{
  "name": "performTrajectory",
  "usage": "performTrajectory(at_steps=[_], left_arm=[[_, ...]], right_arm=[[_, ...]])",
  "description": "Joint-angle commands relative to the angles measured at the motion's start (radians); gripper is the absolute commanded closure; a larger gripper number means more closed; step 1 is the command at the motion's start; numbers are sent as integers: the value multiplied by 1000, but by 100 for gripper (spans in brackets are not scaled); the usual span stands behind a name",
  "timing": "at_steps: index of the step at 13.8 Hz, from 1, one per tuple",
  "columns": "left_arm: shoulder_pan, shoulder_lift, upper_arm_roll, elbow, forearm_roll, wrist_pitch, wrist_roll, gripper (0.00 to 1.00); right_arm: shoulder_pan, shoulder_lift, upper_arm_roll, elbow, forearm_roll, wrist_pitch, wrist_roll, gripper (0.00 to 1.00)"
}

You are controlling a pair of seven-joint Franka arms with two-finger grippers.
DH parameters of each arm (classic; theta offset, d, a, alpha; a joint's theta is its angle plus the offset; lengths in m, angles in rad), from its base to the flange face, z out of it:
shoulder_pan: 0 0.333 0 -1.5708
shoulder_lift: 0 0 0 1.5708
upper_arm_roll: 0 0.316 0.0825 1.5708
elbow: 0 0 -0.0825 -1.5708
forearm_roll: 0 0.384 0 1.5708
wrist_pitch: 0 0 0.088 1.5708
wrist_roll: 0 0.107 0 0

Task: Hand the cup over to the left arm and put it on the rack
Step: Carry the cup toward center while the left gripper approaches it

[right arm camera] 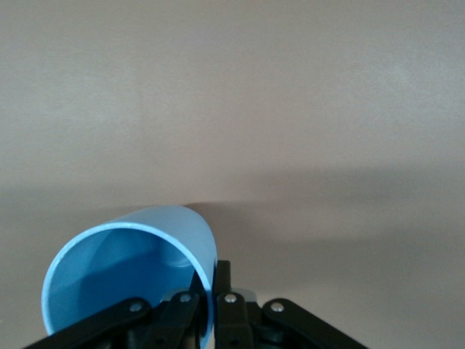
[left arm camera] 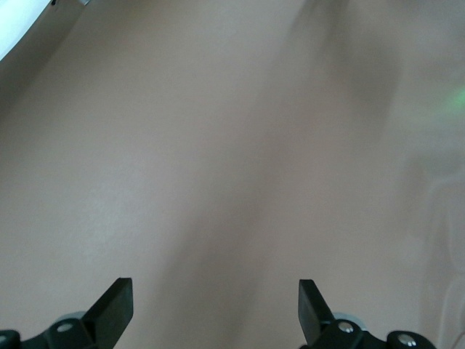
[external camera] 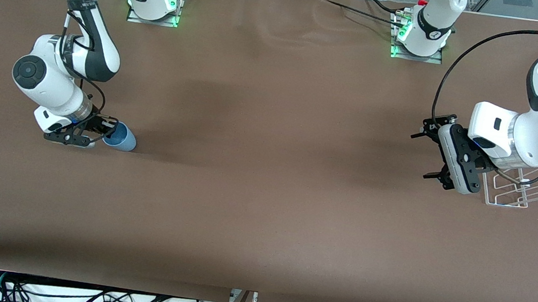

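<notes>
Here, my right gripper (external camera: 98, 134) jaws pinch the light, slippery cup (external camera: 120, 136) by its rim; left gripper (external camera: 428, 156) jaws apart beside the rack (external camera: 515, 191).

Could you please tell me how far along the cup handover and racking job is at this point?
Early stage. Done: the right gripper has pinched the cup by its rim, at the right arm's end of the table. In hand: lifting it. Left: the handover to the left gripper, waiting open beside the rack, then placing the cup there.
</notes>
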Motion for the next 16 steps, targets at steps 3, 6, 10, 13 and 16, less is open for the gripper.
performTrajectory(at_steps=[3,6,10,13,16], left_arm=[[-3,0,2,-34,-63,19,166,0],[-5,2,-3,-39,-74,19,258,0],[-9,0,-64,-45,-72,8,289,0],[-18,-9,-129,-51,-55,22,294,0],[-55,-9,-141,-66,-54,88,304,0]], right_arm=[[-2,-11,87,216,42,-322,8,100],[13,-7,96,310,261,-431,8,100],[88,28,95,380,537,-417,79,100],[171,72,98,483,690,-393,163,100],[309,89,98,505,773,-203,292,100]])
